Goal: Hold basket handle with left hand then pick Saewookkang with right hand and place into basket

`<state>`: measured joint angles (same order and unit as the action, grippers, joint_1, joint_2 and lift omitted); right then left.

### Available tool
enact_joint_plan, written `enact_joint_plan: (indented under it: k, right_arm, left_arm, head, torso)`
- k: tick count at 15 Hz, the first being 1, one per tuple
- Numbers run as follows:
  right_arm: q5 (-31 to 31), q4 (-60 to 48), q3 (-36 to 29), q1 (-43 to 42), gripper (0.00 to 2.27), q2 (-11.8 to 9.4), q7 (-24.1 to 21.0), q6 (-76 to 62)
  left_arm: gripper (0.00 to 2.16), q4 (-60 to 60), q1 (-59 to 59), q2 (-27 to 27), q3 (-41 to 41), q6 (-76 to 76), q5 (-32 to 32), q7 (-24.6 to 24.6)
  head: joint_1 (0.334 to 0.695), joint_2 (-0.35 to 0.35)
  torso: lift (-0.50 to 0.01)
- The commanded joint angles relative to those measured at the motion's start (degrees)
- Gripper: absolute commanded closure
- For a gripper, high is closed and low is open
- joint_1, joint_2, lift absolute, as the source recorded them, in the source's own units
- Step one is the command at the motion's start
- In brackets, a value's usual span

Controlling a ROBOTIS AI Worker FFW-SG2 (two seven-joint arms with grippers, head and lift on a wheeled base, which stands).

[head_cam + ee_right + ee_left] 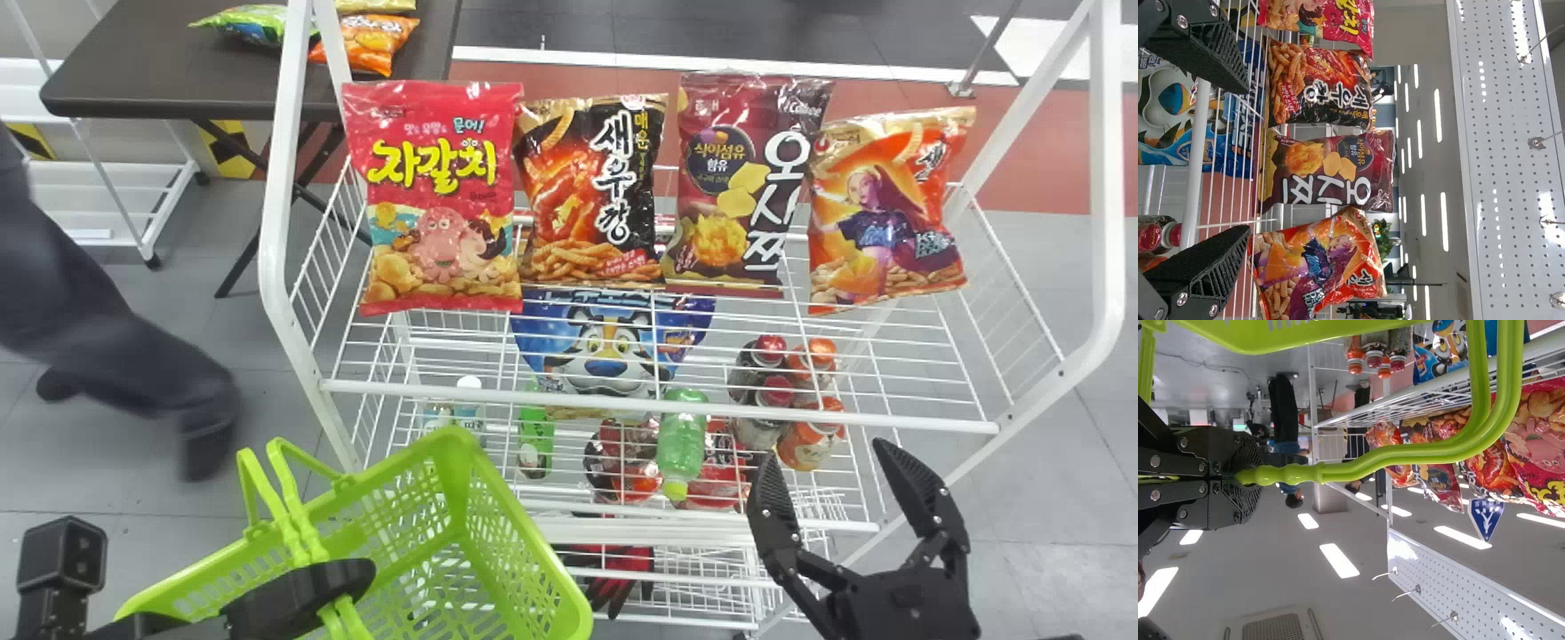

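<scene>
Left side: the left gripper (302, 591) is closed on the handle (1371, 463) of the green basket (458, 444); both handle bars appear gathered between its fingers. The basket hangs before the rack. Risk: a loose or off-centre hold could let it swing or tip when a bag lands, and its rim could foul the front rail (658, 409) if the arm drifts forward.

Wire shelf, left to right: a pink-red bag (436, 196), a black-and-red bag (591, 191), then a maroon bag (742, 187). The black-and-red bag resembles another variety of the same snack; a mistaken pick is possible if the two are confused.

Right gripper (822, 467): fingers spread, nothing between them, in front of the rack. Risk: too low or too straight an approach could catch a finger on the rail.

Right end of the shelf: the orange Saewookkang (889, 213), judged to be the intended item, leaning slightly, its edge overlapping the maroon bag. It is not yet gripped. Risk: a finger pushed in on that side could drag the neighbour along or knock it down. A shallow pinch on the glossy film could slip; a hard squeeze could crush the contents. Next required: align with the orange bag and clear the rail.
</scene>
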<state>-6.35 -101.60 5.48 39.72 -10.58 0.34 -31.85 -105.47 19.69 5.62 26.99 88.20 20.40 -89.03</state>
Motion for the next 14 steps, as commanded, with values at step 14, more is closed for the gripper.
enact_joint_plan:
  k: [14]
  right_arm:
    - [-1.56, -0.88, -2.93, -4.48, 0.09, 0.56, 0.01, 7.03]
  left_arm:
    - [2.15, 0.26, 0.18, 0.00, 0.00, 1.83, -0.18, -0.09]
  head:
    - [0.695, -0.084]
  torso:
    - [-0.019]
